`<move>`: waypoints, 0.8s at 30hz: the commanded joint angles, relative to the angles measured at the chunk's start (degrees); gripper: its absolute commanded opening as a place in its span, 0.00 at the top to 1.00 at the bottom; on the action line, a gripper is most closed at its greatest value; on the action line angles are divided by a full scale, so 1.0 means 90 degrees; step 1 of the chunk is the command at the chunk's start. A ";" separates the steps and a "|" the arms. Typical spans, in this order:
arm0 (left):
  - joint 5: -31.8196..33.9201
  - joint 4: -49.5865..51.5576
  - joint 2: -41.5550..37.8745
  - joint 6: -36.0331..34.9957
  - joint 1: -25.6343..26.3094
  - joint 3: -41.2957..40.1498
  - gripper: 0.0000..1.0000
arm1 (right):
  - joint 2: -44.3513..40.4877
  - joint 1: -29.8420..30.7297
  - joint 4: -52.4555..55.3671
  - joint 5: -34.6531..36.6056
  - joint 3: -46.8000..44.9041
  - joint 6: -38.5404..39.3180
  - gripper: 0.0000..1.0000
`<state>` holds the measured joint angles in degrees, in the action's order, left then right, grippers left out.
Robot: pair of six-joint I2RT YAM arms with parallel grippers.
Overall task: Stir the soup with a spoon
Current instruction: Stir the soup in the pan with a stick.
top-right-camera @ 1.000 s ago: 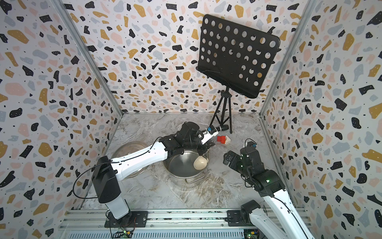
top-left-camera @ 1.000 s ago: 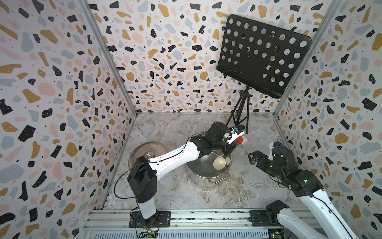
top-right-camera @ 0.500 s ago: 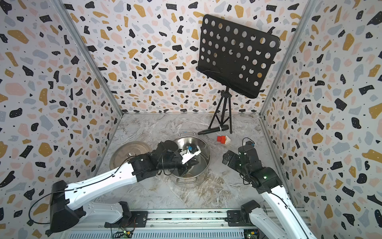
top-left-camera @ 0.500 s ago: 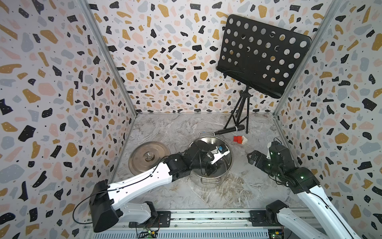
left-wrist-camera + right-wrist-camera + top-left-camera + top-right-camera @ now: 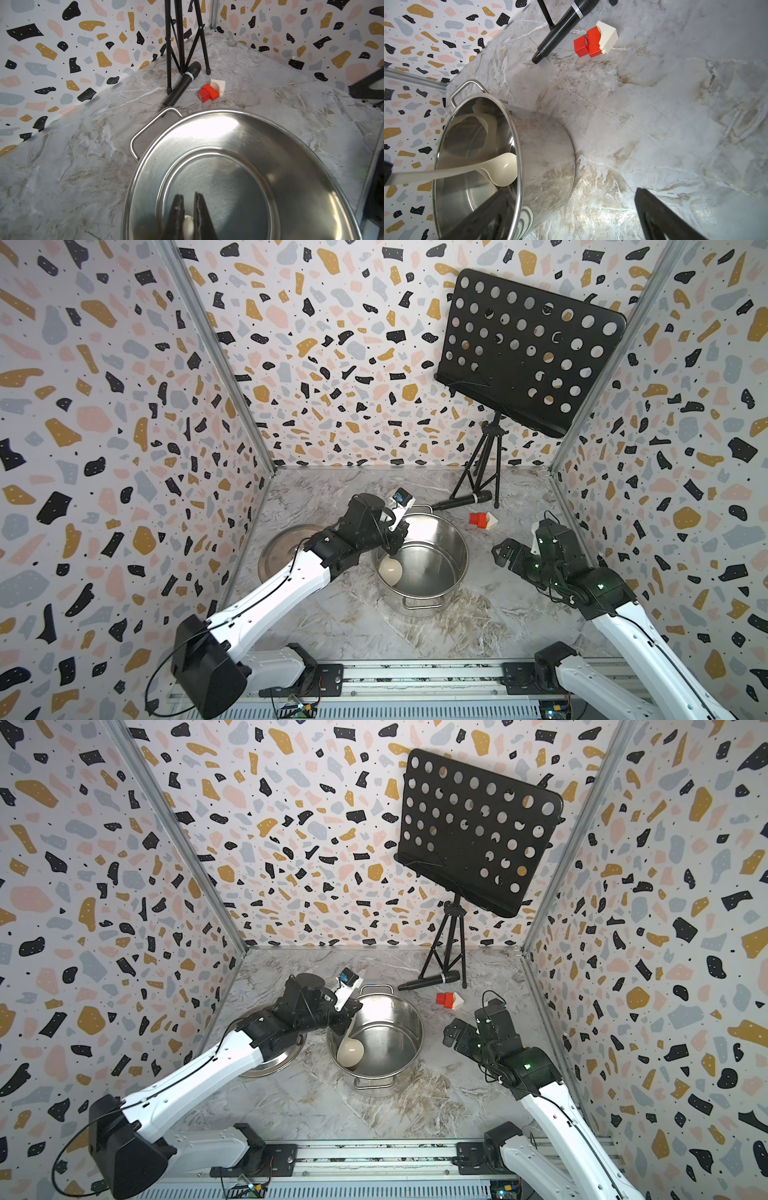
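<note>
The left fingers (image 5: 197,210) are pressed together on the spoon's (image 5: 390,568) flat handle, of which only a pale sliver shows between them in the left wrist view. The cream bowl hangs below them inside the pot (image 5: 451,549), close to the inner wall. In both top views the wrist covers the grip itself and most of the handle. The right fingers (image 5: 658,216) stand spread wide, holding and touching nothing, with the pot (image 5: 546,149) off to one side of them and apart. Both are cut off by the edge of the right wrist view. There the spoon's (image 5: 502,170) handle runs out of the picture into a dark blur. Past the right fingers a microphone (image 5: 560,31) lies on the surface (image 5: 675,124).
</note>
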<state>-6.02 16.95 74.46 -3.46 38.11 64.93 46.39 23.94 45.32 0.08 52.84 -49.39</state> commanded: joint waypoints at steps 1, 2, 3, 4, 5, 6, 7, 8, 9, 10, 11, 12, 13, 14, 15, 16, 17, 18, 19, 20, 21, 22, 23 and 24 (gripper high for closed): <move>0.0039 -0.0490 0.0528 -0.0022 -0.0043 0.0470 1.00 | -0.0003 -0.0025 0.0039 -0.0216 0.0232 0.0138 0.00; 0.0021 -0.0561 0.0681 0.0051 -0.0045 0.0556 1.00 | 0.0029 -0.0024 0.0058 -0.0276 0.0240 0.0157 0.00; 0.0011 -0.0624 0.0848 0.0147 -0.0036 0.0626 1.00 | 0.0049 -0.0025 0.0075 -0.0326 0.0255 0.0176 0.00; -0.0015 -0.0730 0.0946 0.0248 -0.0028 0.0674 1.00 | 0.0102 -0.0030 0.0095 -0.0372 0.0273 0.0204 0.00; -0.0044 -0.0897 0.1004 0.0304 0.0005 0.0692 1.00 | 0.0152 -0.0027 0.0109 -0.0415 0.0301 0.0233 0.00; -0.0057 -0.1011 0.1064 0.0348 0.0058 0.0709 1.00 | 0.0223 -0.0029 0.0127 -0.0463 0.0351 0.0268 0.00; -0.0070 -0.1097 0.1146 0.0320 0.0136 0.0759 1.00 | 0.0323 -0.0030 0.0157 -0.0499 0.0443 0.0320 0.00; -0.0086 -0.1112 0.1217 0.0273 0.0192 0.0826 1.00 | 0.0401 -0.0029 0.0156 -0.0519 0.0505 0.0358 0.00; -0.0099 -0.1100 0.1297 0.0233 0.0248 0.0911 1.00 | 0.0460 -0.0027 0.0164 -0.0513 0.0557 0.0376 0.00; -0.0135 -0.1080 0.1383 0.0197 0.0306 0.1025 1.00 | 0.0497 -0.0024 0.0161 -0.0495 0.0600 0.0388 0.00; -0.0183 -0.1037 0.1475 0.0156 0.0370 0.1141 1.00 | 0.0524 -0.0024 0.0154 -0.0467 0.0624 0.0398 0.00; -0.0235 -0.0993 0.1559 0.0118 0.0453 0.1253 1.00 | 0.0528 -0.0024 0.0148 -0.0438 0.0632 0.0399 0.00; -0.0268 -0.0953 0.1616 0.0073 0.0546 0.1337 1.00 | 0.0513 -0.0024 0.0151 -0.0431 0.0641 0.0395 0.00; -0.0305 -0.0925 0.1655 0.0022 0.0661 0.1407 1.00 | 0.0484 -0.0024 0.0155 -0.0437 0.0636 0.0395 0.00; -0.0322 -0.0894 0.1680 -0.0031 0.0777 0.1454 1.00 | 0.0444 -0.0025 0.0146 -0.0438 0.0621 0.0399 0.00; -0.0326 -0.0852 0.1702 -0.0076 0.0895 0.1500 1.00 | 0.0394 -0.0024 0.0149 -0.0426 0.0586 0.0379 0.00; -0.0348 -0.0791 0.1723 -0.0100 0.1023 0.1540 1.00 | 0.0295 -0.0029 0.0147 -0.0391 0.0526 0.0347 0.00; -0.0380 -0.0746 0.1728 -0.0110 0.1137 0.1556 1.00 | 0.0201 -0.0024 0.0152 -0.0349 0.0453 0.0292 0.00; -0.0407 -0.0718 0.1720 -0.0108 0.1266 0.1557 1.00 | 0.0099 -0.0025 0.0155 -0.0305 0.0369 0.0233 0.00; -0.0435 -0.0712 0.1692 -0.0104 0.1390 0.1540 1.00 | -0.0009 -0.0026 0.0152 -0.0269 0.0284 0.0182 0.00; -0.0452 -0.0570 0.1648 -0.0089 0.1512 0.1511 1.00 | -0.0125 -0.0027 0.0150 -0.0234 0.0195 0.0126 0.00; -0.0457 -0.0495 0.1582 -0.0069 0.1628 0.1452 1.00 | -0.0239 -0.0024 0.0150 -0.0209 0.0114 0.0072 0.00; -0.0467 -0.0439 0.1476 -0.0033 0.1728 0.1361 1.00 | -0.0343 -0.0024 0.0154 -0.0191 0.0031 0.0025 0.00; -0.0489 -0.0388 0.1347 0.0008 0.1830 0.1265 1.00 | -0.0447 -0.0024 0.0155 -0.0167 -0.0043 -0.0018 0.00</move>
<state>-8.95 12.82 89.78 -3.46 52.62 76.62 44.80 23.94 45.84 -2.94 53.74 -48.05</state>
